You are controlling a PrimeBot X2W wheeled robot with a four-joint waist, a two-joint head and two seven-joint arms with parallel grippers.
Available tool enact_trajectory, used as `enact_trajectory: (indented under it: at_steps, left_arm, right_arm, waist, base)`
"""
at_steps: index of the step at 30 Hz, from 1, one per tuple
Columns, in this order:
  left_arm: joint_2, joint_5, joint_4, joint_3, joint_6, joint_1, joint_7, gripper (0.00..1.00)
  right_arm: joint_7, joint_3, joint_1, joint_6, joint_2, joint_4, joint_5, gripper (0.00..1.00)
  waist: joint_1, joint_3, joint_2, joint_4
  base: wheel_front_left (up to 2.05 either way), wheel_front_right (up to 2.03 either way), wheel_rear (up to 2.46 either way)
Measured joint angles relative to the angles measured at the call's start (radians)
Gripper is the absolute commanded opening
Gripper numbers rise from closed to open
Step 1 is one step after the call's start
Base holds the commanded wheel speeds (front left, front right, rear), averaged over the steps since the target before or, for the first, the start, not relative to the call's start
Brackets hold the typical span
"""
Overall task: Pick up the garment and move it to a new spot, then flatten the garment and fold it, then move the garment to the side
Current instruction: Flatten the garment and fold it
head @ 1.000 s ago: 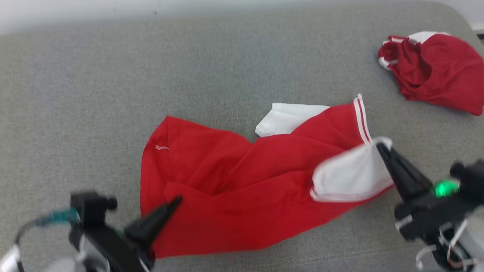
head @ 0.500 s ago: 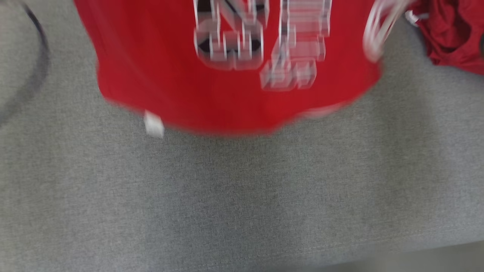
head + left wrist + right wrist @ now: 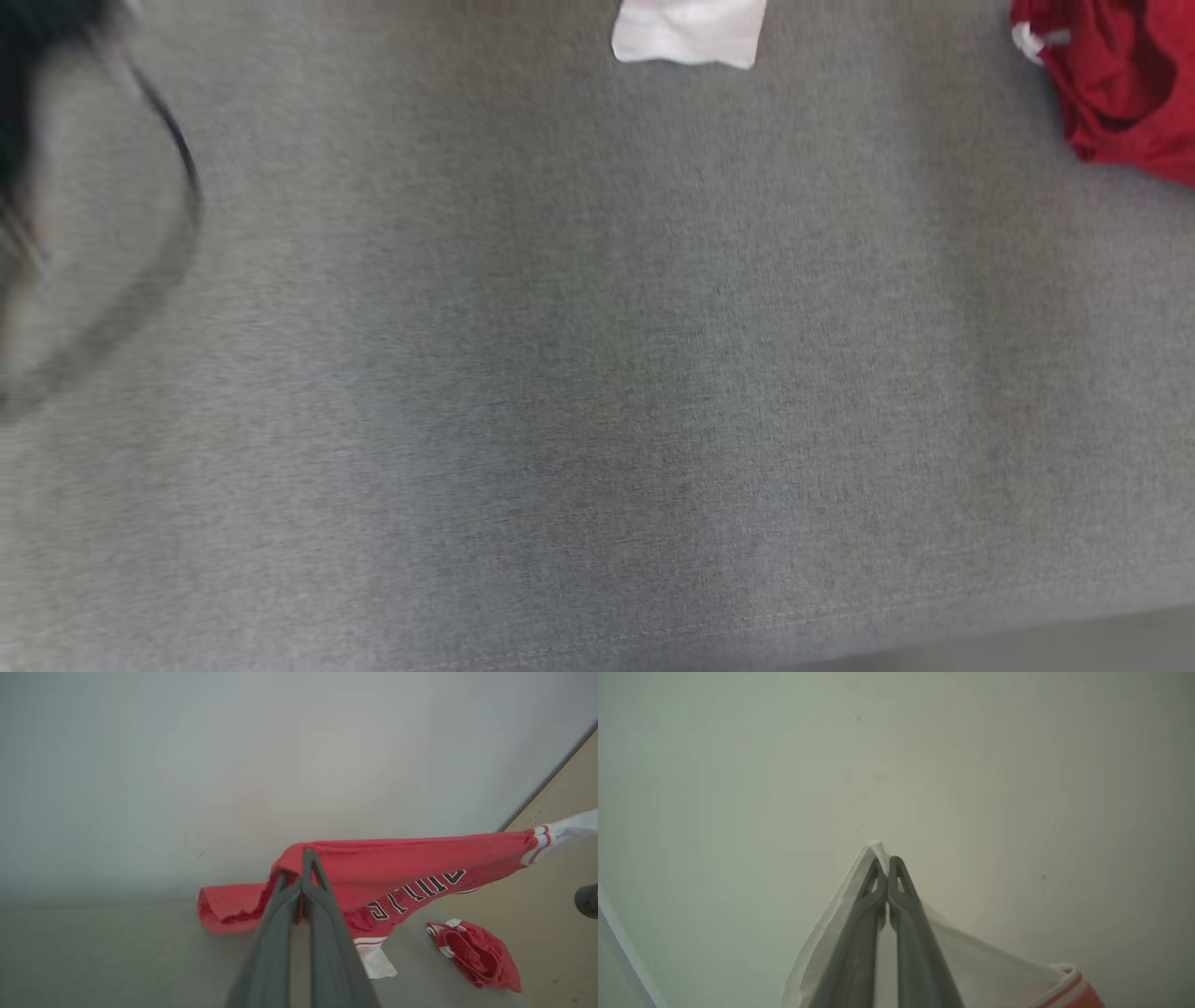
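Note:
The garment (image 3: 411,858) is a red jersey with white sleeves and black-and-white lettering. It hangs stretched in the air between my two grippers. In the left wrist view my left gripper (image 3: 301,858) is shut on a red edge of it, and the cloth runs off to the right. My right gripper (image 3: 886,863) is shut on the tip of a white sleeve (image 3: 971,961). A low white sleeve end (image 3: 689,33) dangles at the top of the head view, close to the grey surface (image 3: 597,373); whether it touches is unclear.
A second red garment (image 3: 1120,84) lies crumpled at the far right of the grey padded surface, also in the left wrist view (image 3: 476,954). A blurred dark arm part and cable (image 3: 177,168) cross the head view's upper left. The surface's front edge runs along the bottom.
The garment has been lifted off the surface by both grippers and has risen out of the head view's top, leaving one white sleeve end in sight. The head view itself has shifted.

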Motion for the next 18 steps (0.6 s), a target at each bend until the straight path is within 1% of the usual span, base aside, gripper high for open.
enact_trajectory:
  at_steps: [1,4,7,12,15,18]
  left_arm:
    - [0.008,-0.025,-0.016,-0.016,0.000,0.057,0.000,0.00]
    - [0.047,-0.052,-0.062,-0.050,0.000,0.223,-0.011,0.00]
    - [0.078,-0.086,-0.107,-0.076,0.000,0.398,-0.037,0.00]
    - [0.080,-0.105,-0.181,-0.121,0.000,0.656,-0.094,0.00]
    - [0.074,-0.105,-0.212,-0.149,0.000,0.762,-0.132,0.00]
    - [0.077,-0.105,-0.243,-0.177,0.000,0.844,-0.159,0.00]
  right_arm:
    - [-0.001,0.004,0.051,0.000,-0.008,-0.026,0.015,0.00]
    - [-0.008,0.027,0.206,0.000,-0.028,-0.090,0.044,0.00]
    - [-0.009,0.061,0.387,0.000,-0.057,-0.121,0.053,0.00]
    - [-0.008,0.150,0.659,0.000,-0.128,-0.135,0.049,0.00]
    - [-0.009,0.192,0.774,0.000,-0.172,-0.136,0.038,0.00]
    - [-0.012,0.217,0.866,0.000,-0.192,-0.146,0.035,0.00]
  waist:
    - [-0.0001,-0.011,0.0000,0.004]
    - [-0.0003,-0.048,-0.0001,0.017]
    - [-0.0004,-0.087,-0.0002,0.025]
    - [-0.0005,-0.156,-0.0002,0.032]
    - [-0.0006,-0.196,-0.0004,0.034]
    - [-0.0006,-0.233,-0.0004,0.035]
  base:
    - [0.00,0.00,0.00]
    - [0.00,0.00,0.00]
    - [0.00,0.00,0.00]
    - [0.00,0.00,0.00]
    - [0.00,0.00,0.00]
    - [0.00,0.00,0.00]
